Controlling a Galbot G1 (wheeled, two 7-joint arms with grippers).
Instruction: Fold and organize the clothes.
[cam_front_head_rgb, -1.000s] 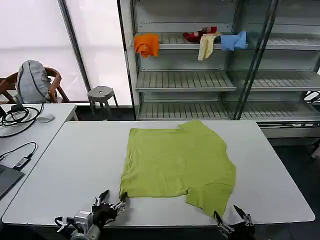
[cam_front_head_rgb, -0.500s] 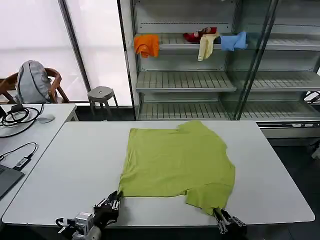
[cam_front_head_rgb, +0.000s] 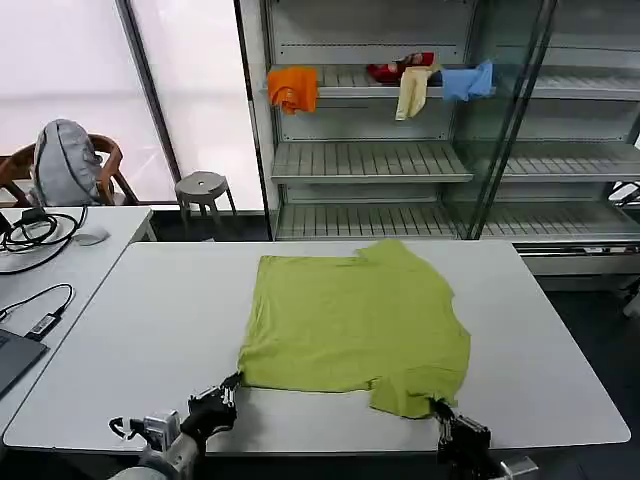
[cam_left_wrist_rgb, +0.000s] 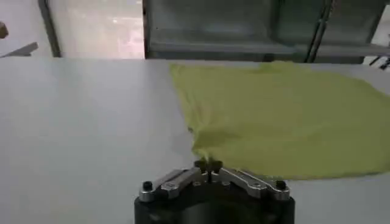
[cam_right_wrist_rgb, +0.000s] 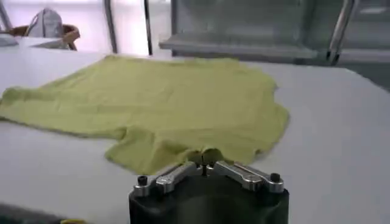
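The yellow-green T-shirt lies spread on the white table, neck side toward the right. My left gripper is at the shirt's near left corner and is shut on the fabric edge. At the near right, my right gripper is shut on the tip of the shirt's sleeve. In the left wrist view the shirt stretches away from the pinched corner. The right wrist view shows the shirt lying flat beyond the closed fingers, the held tip slightly lifted.
A metal shelf unit stands behind the table with an orange garment and red, cream and blue garments on it. A second table with cables and a laptop sits at the left, with a chair and stool behind.
Both grippers went from open to shut on the shirt's near corners. The right gripper has drawn the sleeve tip slightly inward and the near edge has shifted a little.
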